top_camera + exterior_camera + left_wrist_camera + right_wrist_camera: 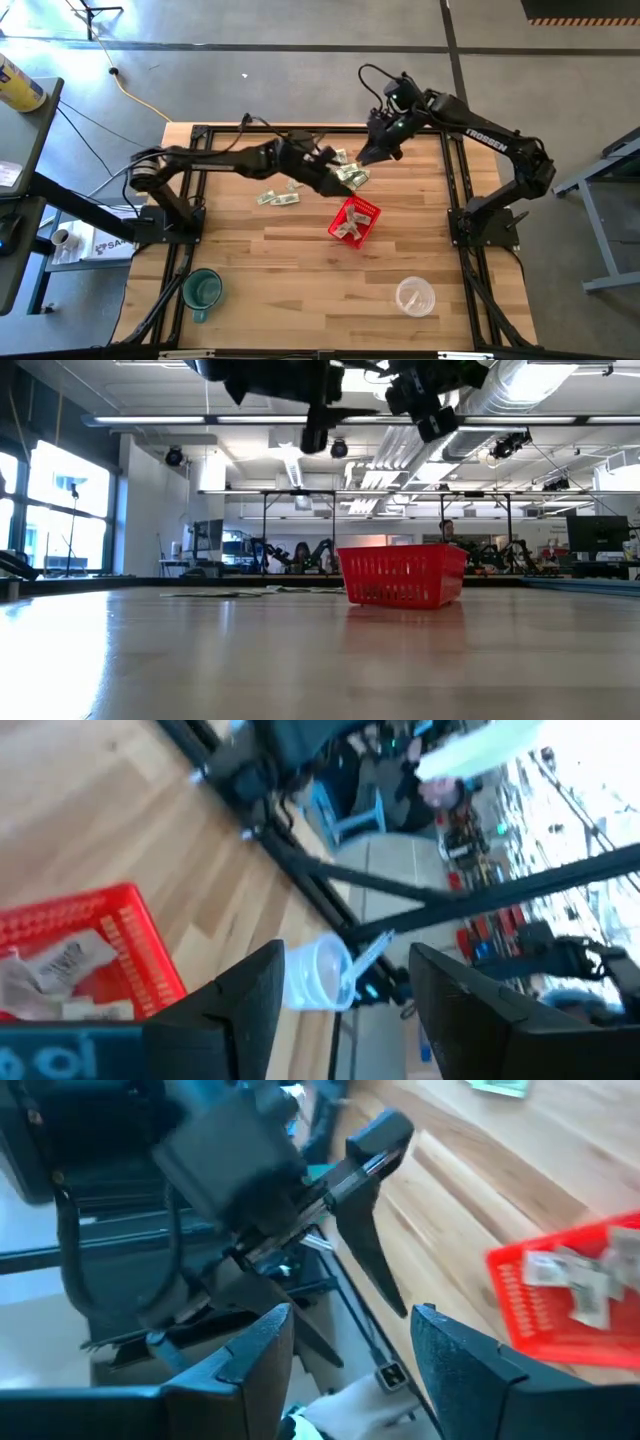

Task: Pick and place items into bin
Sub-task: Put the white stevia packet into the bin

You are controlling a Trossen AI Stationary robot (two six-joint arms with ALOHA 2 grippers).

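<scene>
The red basket (355, 220) stands on the wooden table right of centre and holds a few paper slips (580, 1285); it also shows in the low view (400, 575) and the left wrist view (90, 940). More slips lie flat on the table in a heap (350, 172) and a loose group (277, 197). My left gripper (340, 185) hangs open and empty above the table beside the heap, just beyond the basket's far side; the gap between its fingers is empty in its wrist view (345, 965). My right gripper (368, 158) is open (350, 1320), raised over the heap's far right side.
A green mug (202, 290) stands near the table's front left. A clear plastic cup (414, 296) stands at the front right. Both grippers are close together above the slips and high off the table in the low view (315, 430). The black frame (460, 200) borders the table.
</scene>
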